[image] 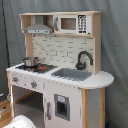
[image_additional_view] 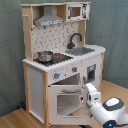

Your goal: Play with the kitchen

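Note:
The kitchen (image: 65, 50) (image_additional_view: 60, 45) is a white and light-wood toy set, seen in both exterior views. It has a range hood (image_additional_view: 50, 21), a microwave (image: 75, 23), a black faucet (image: 83, 59) over a grey sink (image: 72, 75), and a small metal pot (image_additional_view: 45, 56) on the stovetop. In the second exterior view the oven door (image_additional_view: 67, 102) is open. My gripper (image_additional_view: 89, 94) is at that door's upper right corner, with the white arm (image_additional_view: 107, 110) behind it. The first exterior view shows only a white piece of the arm (image: 20, 122) at the bottom left.
A grey curtain (image_additional_view: 115, 25) hangs behind the kitchen. The kitchen stands on a wooden surface (image_additional_view: 15, 120). A cupboard door with a small window (image: 62, 106) is beside the oven, under the sink. Knobs (image_additional_view: 56, 76) line the panel above the oven.

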Tool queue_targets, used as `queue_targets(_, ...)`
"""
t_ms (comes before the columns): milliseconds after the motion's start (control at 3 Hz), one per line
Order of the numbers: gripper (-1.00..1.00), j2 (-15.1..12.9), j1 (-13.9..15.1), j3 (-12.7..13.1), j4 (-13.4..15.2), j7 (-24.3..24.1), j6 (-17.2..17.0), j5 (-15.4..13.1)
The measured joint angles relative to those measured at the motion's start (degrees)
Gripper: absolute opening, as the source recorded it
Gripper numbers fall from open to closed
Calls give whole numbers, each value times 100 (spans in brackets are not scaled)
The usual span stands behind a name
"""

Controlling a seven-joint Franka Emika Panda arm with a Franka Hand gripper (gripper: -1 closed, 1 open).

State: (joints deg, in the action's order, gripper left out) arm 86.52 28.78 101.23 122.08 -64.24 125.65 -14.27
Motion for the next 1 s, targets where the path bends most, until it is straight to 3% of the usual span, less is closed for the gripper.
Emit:
queue_targets(333, 100, -151, 0, -105, -425, 488, 2, -94)
queue_targets(1000, 100, -237, 0, -612, -697, 1965, -3, -87)
